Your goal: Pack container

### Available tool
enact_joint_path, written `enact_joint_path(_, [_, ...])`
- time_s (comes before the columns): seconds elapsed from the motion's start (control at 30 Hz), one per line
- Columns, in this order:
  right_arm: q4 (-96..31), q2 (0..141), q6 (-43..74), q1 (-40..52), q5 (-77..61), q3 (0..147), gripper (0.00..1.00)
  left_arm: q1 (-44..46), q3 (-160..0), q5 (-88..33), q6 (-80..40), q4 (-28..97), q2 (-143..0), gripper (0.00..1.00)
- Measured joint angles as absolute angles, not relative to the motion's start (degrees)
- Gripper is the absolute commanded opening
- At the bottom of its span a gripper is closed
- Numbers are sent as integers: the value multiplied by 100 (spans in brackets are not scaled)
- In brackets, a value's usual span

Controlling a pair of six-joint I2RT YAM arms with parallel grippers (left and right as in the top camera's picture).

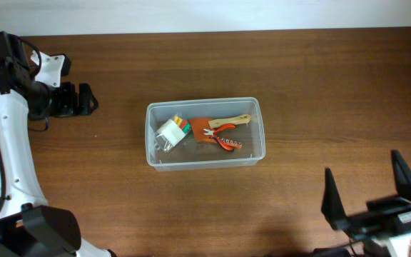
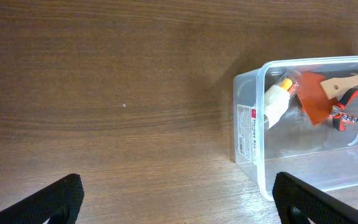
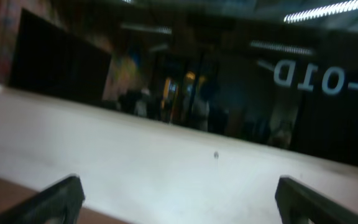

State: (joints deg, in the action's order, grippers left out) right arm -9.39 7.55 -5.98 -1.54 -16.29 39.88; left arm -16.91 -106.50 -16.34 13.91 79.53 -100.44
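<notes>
The container, a clear plastic tub, stands in the middle of the table. Inside lie a white block with coloured tips, an orange piece, a wooden-handled tool and small red pliers. My left gripper hovers left of the tub, open and empty. In the left wrist view the container is at the right, and that gripper spans bare wood beside it. My right gripper is open at the front right, well away from the tub. The right wrist view shows its gripper empty.
Dark wooden tabletop surrounds the tub on all sides. The left arm's white body runs down the left edge. The right wrist view faces a pale wall and a dark room beyond the table.
</notes>
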Motion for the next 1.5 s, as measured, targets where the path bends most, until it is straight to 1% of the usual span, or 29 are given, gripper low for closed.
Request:
enact_joint_path(0.3, [902, 397, -604, -32, -1125, 2274, 99, -1691, -10650, -1634, 1389, 7955, -10044, 99])
enact_joint_path(0.5, [1623, 97, -602, -32, -875, 1437, 99, -1691, -10650, -1634, 1391, 7953, -10047, 99])
enact_joint_path(0.97, [1662, 91, -602, -32, -397, 803, 99, -1691, -10650, -1632, 1389, 7953, -10047, 99])
enact_joint_path(1.33, [1660, 91, -600, -32, -342, 165, 99, -1691, -10650, -1634, 1391, 7953, -10047, 99])
enact_joint_path(1.5, [1173, 91, -600, -32, -342, 71, 99, -1691, -10650, -1634, 1389, 7953, -10047, 99])
